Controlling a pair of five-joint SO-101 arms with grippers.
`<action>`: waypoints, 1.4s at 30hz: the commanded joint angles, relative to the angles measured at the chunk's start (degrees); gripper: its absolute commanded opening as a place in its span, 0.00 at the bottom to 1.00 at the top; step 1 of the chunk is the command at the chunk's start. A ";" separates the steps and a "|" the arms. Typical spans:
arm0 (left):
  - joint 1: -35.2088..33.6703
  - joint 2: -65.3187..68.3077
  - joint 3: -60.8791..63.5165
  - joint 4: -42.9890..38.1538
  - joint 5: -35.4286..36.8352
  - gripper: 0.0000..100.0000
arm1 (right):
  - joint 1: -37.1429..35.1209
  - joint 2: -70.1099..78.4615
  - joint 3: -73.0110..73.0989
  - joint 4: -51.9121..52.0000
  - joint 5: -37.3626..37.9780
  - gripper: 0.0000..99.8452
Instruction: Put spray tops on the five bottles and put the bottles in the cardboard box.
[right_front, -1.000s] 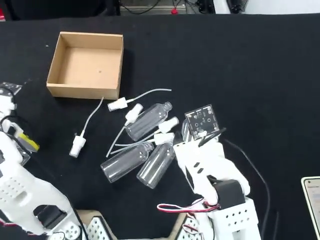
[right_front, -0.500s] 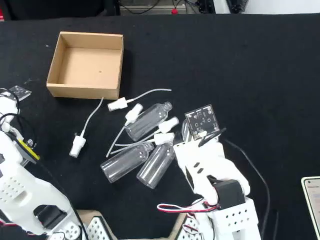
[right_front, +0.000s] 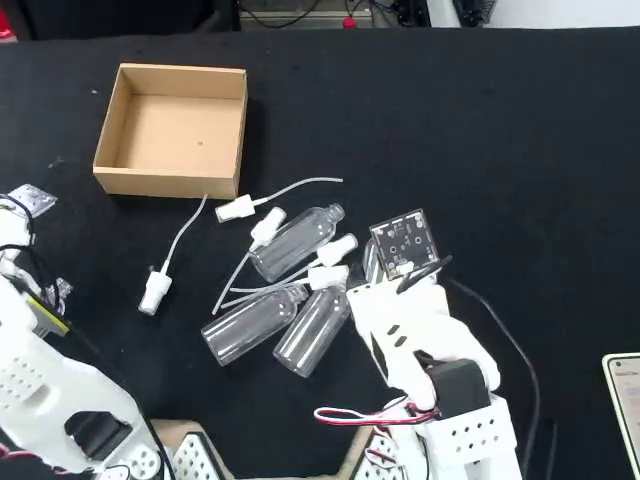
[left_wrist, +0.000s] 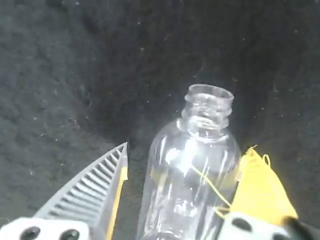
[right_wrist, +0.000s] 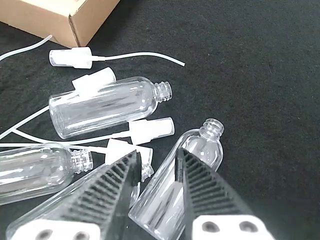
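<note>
Left arm (right_front: 35, 365) pulled back, left jaws holding 1 bottle (left_wrist: 192, 170); right jaws narrow.

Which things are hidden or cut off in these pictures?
Left wrist view: the bottle at the left gripper is cut off by the picture's edge; its base is unseen.
High view: the right arm hides most of the half-hidden bottle.
Right wrist view: the right gripper covers part of that bottle.

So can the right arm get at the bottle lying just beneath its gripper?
Probably yes. The right gripper is only partly open and sits just above that bottle, and nothing covers the bottle. A spray top lies close beside it, so that might get nudged.
</note>
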 joint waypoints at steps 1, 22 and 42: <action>1.45 -1.41 -0.57 -0.53 2.20 0.34 | -0.35 -0.75 -0.13 -1.14 -0.18 0.12; 1.45 -2.37 -2.42 8.09 6.51 0.10 | -9.49 -0.13 -4.70 -5.63 -0.18 0.12; -2.95 -30.24 25.89 -12.66 30.77 0.10 | -39.38 65.54 -34.42 -25.67 -3.96 0.12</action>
